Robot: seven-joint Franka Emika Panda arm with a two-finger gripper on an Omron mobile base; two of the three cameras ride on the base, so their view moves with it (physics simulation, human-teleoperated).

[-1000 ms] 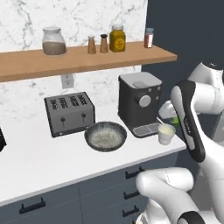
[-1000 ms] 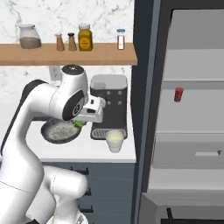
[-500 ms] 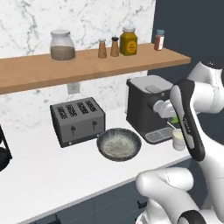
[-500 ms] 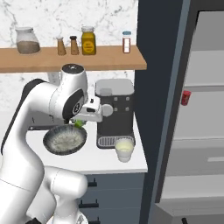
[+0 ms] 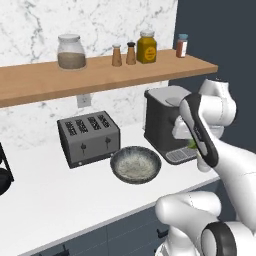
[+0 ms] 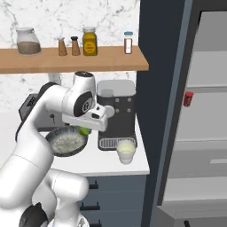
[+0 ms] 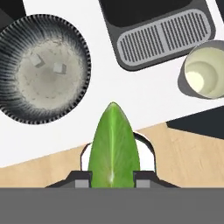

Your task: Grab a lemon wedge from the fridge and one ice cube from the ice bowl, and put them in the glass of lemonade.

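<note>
As seen from the camera on the hand, hand (image 7: 112, 179) closed on the lemon wedge (image 7: 113, 146), with the green wedge clamped between the two dark fingertips (image 7: 82, 178) and pointing away from the camera. Held above the white counter (image 7: 131, 94), over the bare strip between the ice bowl (image 7: 41, 69) and the glass of lemonade (image 7: 205, 72). Wedge touching neither bowl nor glass.

Ice bowl: dark ribbed rim, whitish speckled inside, two small pale cubes (image 7: 57, 68) lying near the centre. Positioned on the counter just in front of the toaster (image 5: 89, 137) in the left base view, and beside the coffee machine (image 5: 165, 120).

Glass of lemonade: upright on the counter, just in front of the coffee machine's drip tray (image 7: 164, 35), near the counter's edge. Pale cream liquid visible inside. In the right base view, glass (image 6: 126, 151) standing to the right of the bowl (image 6: 66, 142), with the hand (image 6: 84, 130) and a glimpse of green wedge at the bowl's far right rim.

Fridge (image 6: 195, 111): door open, light grey inner shelves exposed, a small red item (image 6: 188, 98) on one shelf.

Wooden shelf (image 5: 100, 75) above the counter, carrying jars and shakers.
</note>
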